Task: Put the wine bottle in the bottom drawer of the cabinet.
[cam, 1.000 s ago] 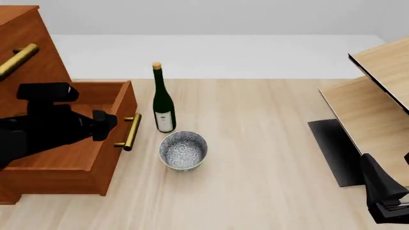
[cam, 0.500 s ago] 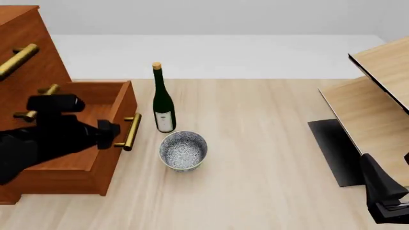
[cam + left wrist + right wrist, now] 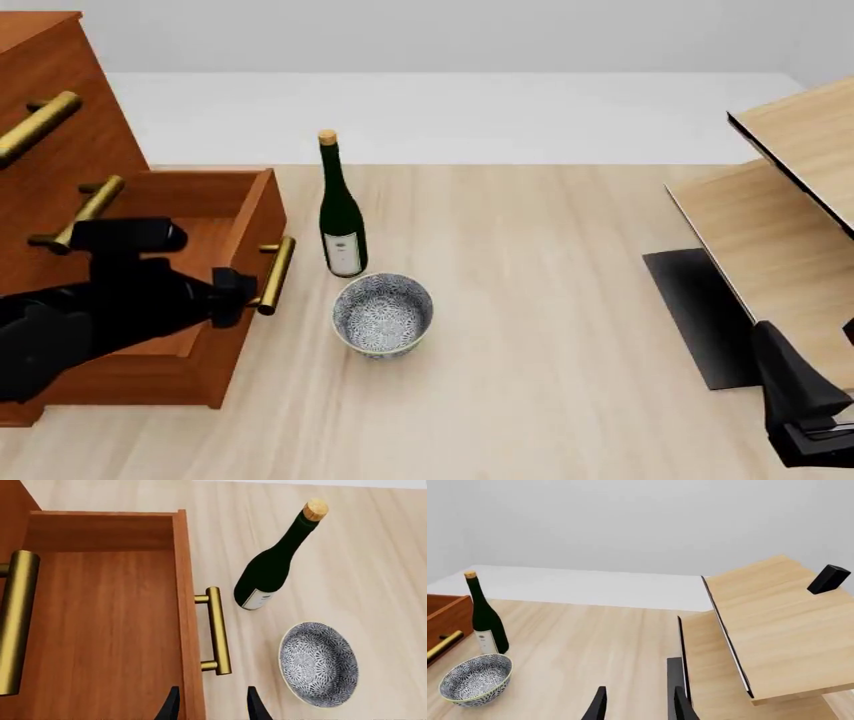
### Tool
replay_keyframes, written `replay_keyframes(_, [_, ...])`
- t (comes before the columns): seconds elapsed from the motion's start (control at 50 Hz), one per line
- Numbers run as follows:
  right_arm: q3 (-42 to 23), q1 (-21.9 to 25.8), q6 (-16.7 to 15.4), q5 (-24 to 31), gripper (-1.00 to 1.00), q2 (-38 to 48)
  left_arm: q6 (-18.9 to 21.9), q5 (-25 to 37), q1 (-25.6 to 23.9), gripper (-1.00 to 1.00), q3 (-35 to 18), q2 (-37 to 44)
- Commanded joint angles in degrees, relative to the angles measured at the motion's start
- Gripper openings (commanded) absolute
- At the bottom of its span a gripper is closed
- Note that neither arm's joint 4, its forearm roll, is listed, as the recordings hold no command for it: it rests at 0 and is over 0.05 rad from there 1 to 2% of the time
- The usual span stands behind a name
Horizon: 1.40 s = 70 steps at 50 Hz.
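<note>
The wine bottle (image 3: pixel 342 215) stands upright on the table just right of the open bottom drawer (image 3: pixel 254 225), dark green with a cork and a white label. In the left wrist view the wine bottle (image 3: pixel 272 565) stands beyond the drawer's brass handle (image 3: pixel 218 630). My left gripper (image 3: pixel 210 707) is open and empty, hovering over the drawer's front edge on the near side of the handle; the front view places the left gripper (image 3: pixel 238 285) left of the bottle. My right gripper (image 3: pixel 637 705) is open and empty, far off at the table's near right (image 3: pixel 774 350). The cabinet (image 3: pixel 54 100) rises at the left.
A round patterned bowl (image 3: pixel 383 315) sits on the table right in front of the bottle, close to the drawer handle (image 3: pixel 276 275). Pale light-wood slanted panels (image 3: pixel 787 200) and a dark mat (image 3: pixel 694 310) occupy the right side. The drawer's inside (image 3: pixel 100 630) holds nothing.
My left arm has drawn back toward the near side and lowered, uncovering an upper brass handle of the cabinet. Bottle, bowl, drawer and right arm have not moved.
</note>
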Motion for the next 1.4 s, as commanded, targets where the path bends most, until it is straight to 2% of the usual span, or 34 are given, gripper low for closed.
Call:
replay_keyframes(0.02, [0.0, 0.04, 0.0, 0.09, 1.0, -0.07, -0.3, -0.82, -0.49, 1.0, 0.61, 0.39])
replay_keyframes(0.68, [-0.03, -0.09, 0.09, 0.19, 1.0, -0.16, -2.05, -2.72, -3.09, 1.0, 1.47, 1.33])
replay_keyframes(1.4, [-0.07, -0.06, 0.21, 0.05, 1.0, -0.13, -4.15, -2.74, -7.15, 1.0, -0.43, 2.12])
